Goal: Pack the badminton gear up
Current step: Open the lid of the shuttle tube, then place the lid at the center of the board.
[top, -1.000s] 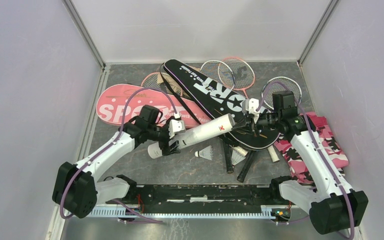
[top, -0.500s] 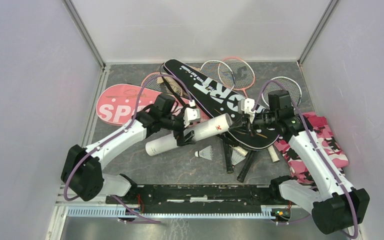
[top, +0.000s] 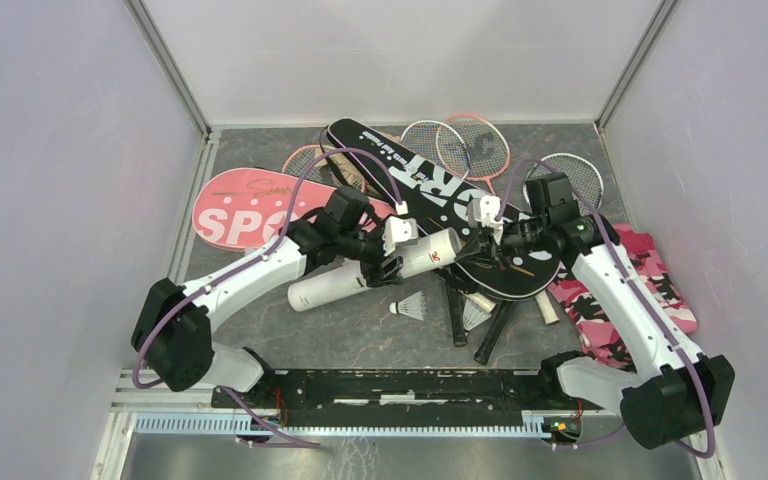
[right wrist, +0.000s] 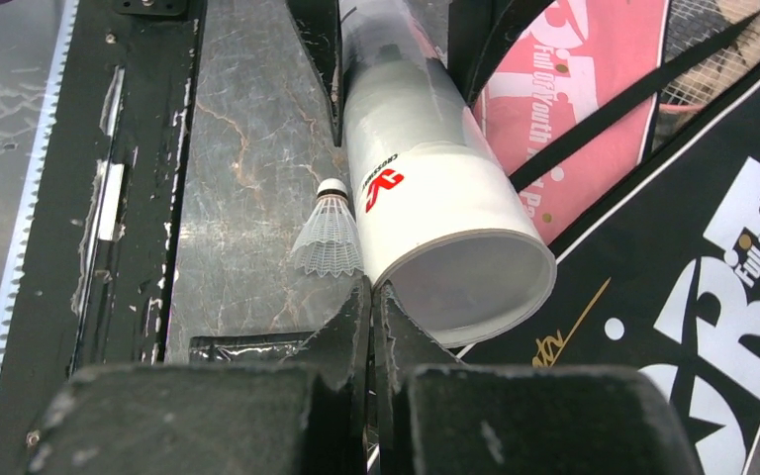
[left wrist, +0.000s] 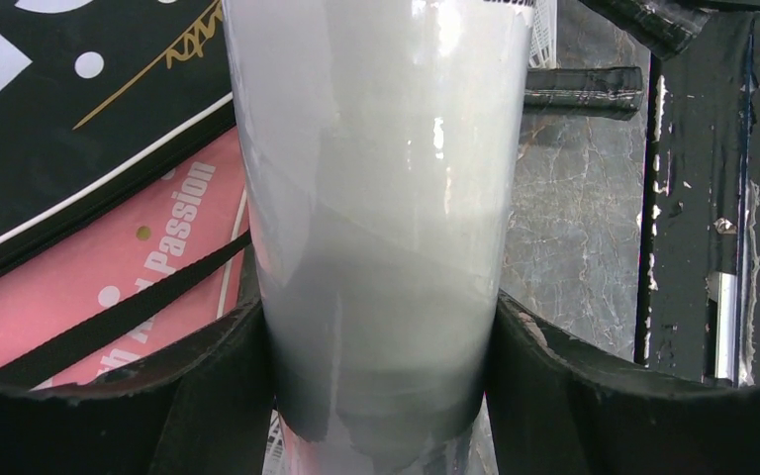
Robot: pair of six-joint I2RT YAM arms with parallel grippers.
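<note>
Your left gripper (top: 392,262) clamps the long white tube (top: 332,286) past mid-length. Its axis runs diagonally, open mouth pointing far-right, closed end near-left. Your right gripper (top: 482,238), clenched and empty, sits at that mouth over the black racket-shaped cover (top: 430,180); a white feathered shuttlecock (top: 412,305) lies just nearside.

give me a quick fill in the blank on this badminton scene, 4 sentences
1. The left gripper has its fingers either side of the white tube, whose logo is ____.
2. The right gripper has its fingers ____.
3. On the table beside the tube lies a feathered ____.
4. The black cover overlaps another cover, coloured ____.

Missing words: red; shut; shuttlecock; pink.
</note>
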